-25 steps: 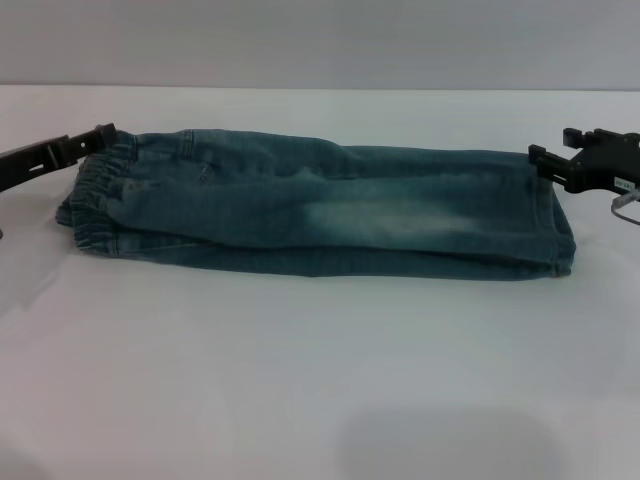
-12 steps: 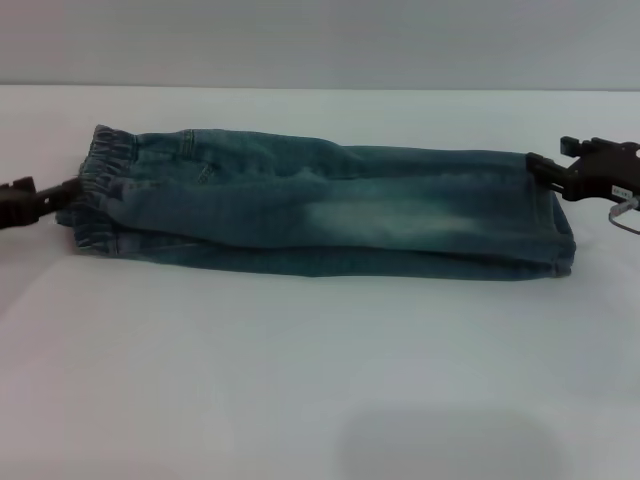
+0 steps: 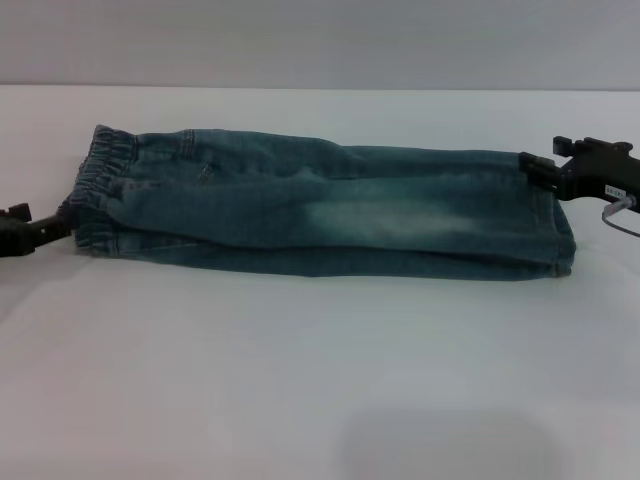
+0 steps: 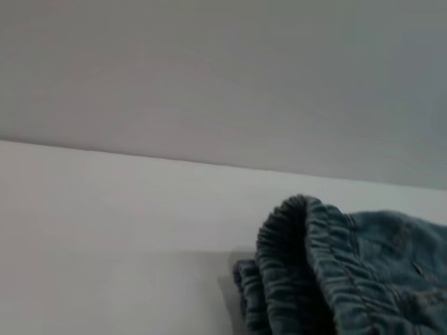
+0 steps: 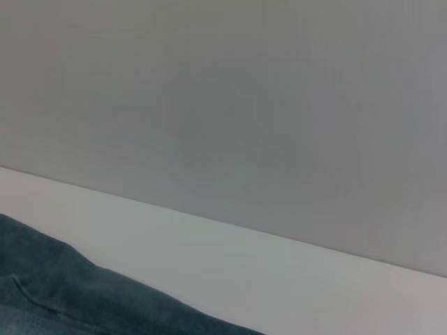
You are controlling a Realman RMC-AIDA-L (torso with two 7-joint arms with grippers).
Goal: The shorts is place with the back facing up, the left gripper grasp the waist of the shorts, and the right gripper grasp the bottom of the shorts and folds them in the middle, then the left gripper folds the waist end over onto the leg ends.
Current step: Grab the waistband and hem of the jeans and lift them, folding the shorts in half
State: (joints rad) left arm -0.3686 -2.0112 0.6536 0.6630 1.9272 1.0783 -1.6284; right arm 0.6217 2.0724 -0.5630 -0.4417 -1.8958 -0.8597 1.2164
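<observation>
The blue-green denim shorts [image 3: 320, 215] lie folded lengthwise in a long strip on the white table [image 3: 320, 380]. The puckered waist [image 3: 100, 185] is at the left end, and the leg ends [image 3: 555, 225] are at the right end. My left gripper [image 3: 60, 222] sits low at the near-left corner of the waist, touching or almost touching it. My right gripper [image 3: 532, 166], with its white label, is at the far corner of the leg ends. In the left wrist view the gathered waist [image 4: 307, 265] is close up. A strip of the shorts [image 5: 56, 293] is all the denim the right wrist view shows.
The white table runs back to a plain grey wall [image 3: 320, 40]. A broad stretch of bare tabletop lies in front of the shorts. A thin grey cable [image 3: 622, 212] hangs from the right gripper.
My left gripper has left the far top corner of the waist and dropped toward me to its near-left corner. My right gripper has edged slightly left at the hem.
</observation>
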